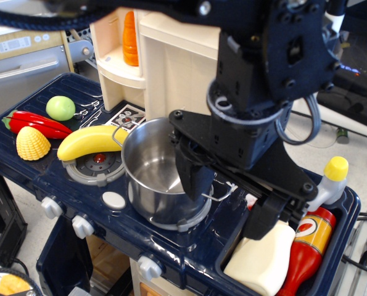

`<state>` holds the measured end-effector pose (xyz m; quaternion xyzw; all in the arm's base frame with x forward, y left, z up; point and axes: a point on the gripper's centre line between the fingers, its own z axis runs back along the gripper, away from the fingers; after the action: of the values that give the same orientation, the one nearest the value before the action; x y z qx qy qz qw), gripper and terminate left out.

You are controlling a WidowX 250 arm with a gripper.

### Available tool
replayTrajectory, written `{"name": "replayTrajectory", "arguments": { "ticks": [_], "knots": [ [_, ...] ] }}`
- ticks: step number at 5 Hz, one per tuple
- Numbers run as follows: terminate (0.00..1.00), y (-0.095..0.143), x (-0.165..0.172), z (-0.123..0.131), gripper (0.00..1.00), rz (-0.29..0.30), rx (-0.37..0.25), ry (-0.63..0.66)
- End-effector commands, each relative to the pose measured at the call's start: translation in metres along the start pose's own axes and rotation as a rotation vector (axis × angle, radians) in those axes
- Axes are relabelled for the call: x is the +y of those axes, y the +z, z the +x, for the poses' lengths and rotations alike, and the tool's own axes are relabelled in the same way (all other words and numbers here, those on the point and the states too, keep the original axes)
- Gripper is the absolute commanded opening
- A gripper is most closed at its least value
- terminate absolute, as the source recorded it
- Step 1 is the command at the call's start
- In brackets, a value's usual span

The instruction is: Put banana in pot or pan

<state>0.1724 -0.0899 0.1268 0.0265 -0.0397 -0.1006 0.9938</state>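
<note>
The yellow banana (90,140) lies on the dark blue toy stove, across the far edge of the left burner (95,168), with one end touching the pot's left side. The shiny steel pot (147,165) stands on the right burner and is empty inside. My black gripper (226,197) hangs over the pot's right rim, to the right of the banana. It is open and empty: one finger (192,177) is over the pot's inside, the other (260,217) is over the sink side. It hides the pot's right edge.
A ridged yellow corn piece (32,143), a red pepper (38,123) and a green ball (60,108) lie at the stove's left. A ketchup bottle (309,246), a white bottle (260,259) and a yellow-capped bottle (333,176) fill the sink. A cream shelf unit (164,55) stands behind.
</note>
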Motion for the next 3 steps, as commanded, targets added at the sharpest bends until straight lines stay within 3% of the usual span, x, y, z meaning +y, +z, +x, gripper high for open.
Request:
{"name": "replayTrajectory", "arguments": {
  "ticks": [1,2,3],
  "knots": [
    [0.00,0.031,0.089,0.006,1.00,-0.032,0.019,-0.294],
    [0.00,0.027,0.137,0.017,1.00,-0.036,0.036,-0.482],
    [0.00,0.015,0.170,0.016,1.00,0.017,0.002,-0.610]
  ]
}}
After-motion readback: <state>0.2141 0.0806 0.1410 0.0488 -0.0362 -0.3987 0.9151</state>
